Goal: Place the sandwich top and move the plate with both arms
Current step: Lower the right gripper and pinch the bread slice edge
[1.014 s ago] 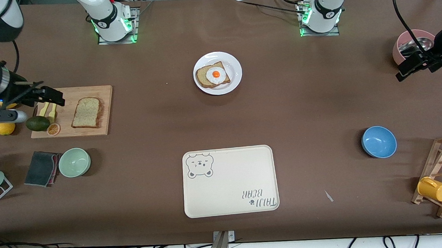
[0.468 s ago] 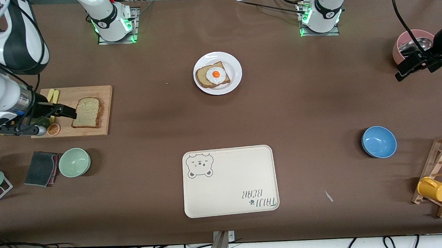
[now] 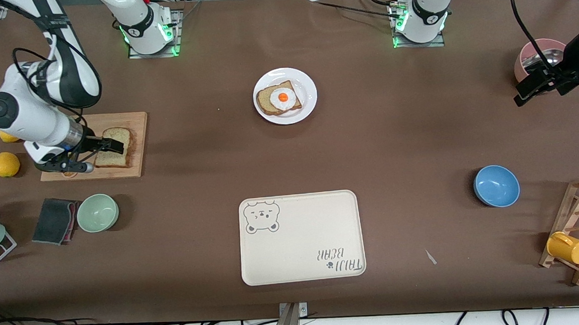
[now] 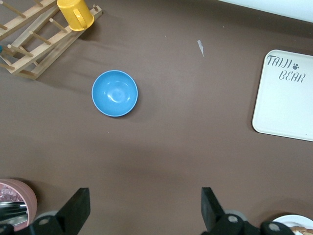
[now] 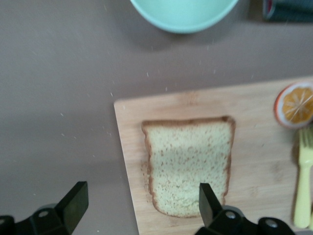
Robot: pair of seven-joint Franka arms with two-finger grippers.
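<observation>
The sandwich top (image 3: 118, 160), a plain pale slice, lies flat on a wooden cutting board (image 3: 137, 141) toward the right arm's end of the table. My right gripper (image 3: 112, 145) hovers open over its edge. In the right wrist view the sandwich top (image 5: 188, 171) shows by one black finger (image 5: 208, 203), and the right gripper (image 5: 142, 203) holds nothing. The white plate (image 3: 306, 83) sits between the two bases and carries an egg-topped slice (image 3: 279, 100). My left gripper (image 3: 522, 95) waits open over the table by a pink bowl (image 3: 539, 52); in its wrist view the left gripper (image 4: 144, 205) is empty.
A cream bear tray (image 3: 301, 237) lies nearer the front camera than the plate. A blue bowl (image 3: 496, 185) and a wooden rack with a yellow mug (image 3: 568, 247) sit toward the left arm's end. A green bowl (image 3: 97, 212), grey cloth (image 3: 54, 220) and lemon (image 3: 5, 164) surround the board.
My right arm has swung from the table's end in over the cutting board, bringing its open gripper above the bread slice. The left arm has barely shifted.
</observation>
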